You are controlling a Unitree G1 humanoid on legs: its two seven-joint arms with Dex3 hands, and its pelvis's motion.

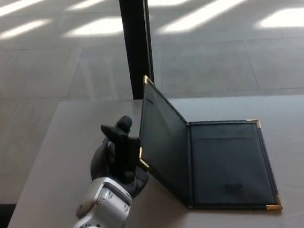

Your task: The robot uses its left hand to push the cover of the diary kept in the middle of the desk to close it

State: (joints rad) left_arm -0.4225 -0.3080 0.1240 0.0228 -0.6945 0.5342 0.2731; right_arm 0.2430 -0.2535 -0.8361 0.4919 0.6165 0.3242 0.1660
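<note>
The diary was about half closed.

The diary (221, 161) lay in the middle of the counter (63, 144). Its right side lay flat. Its left cover (162, 140) stood up high, almost straight up, leaning a little to the left. The left robot hand (119, 157) was right behind the cover, touching its outer side near the bottom gold corner. Its fingers were apart and it held nothing; it only pushed with them. The right robot hand did not show at all. I think the lifting part was done, because the cover was off the counter. What was left was to push the cover past the top so it could fall onto the flat side. The diary would be shut only then.
</note>
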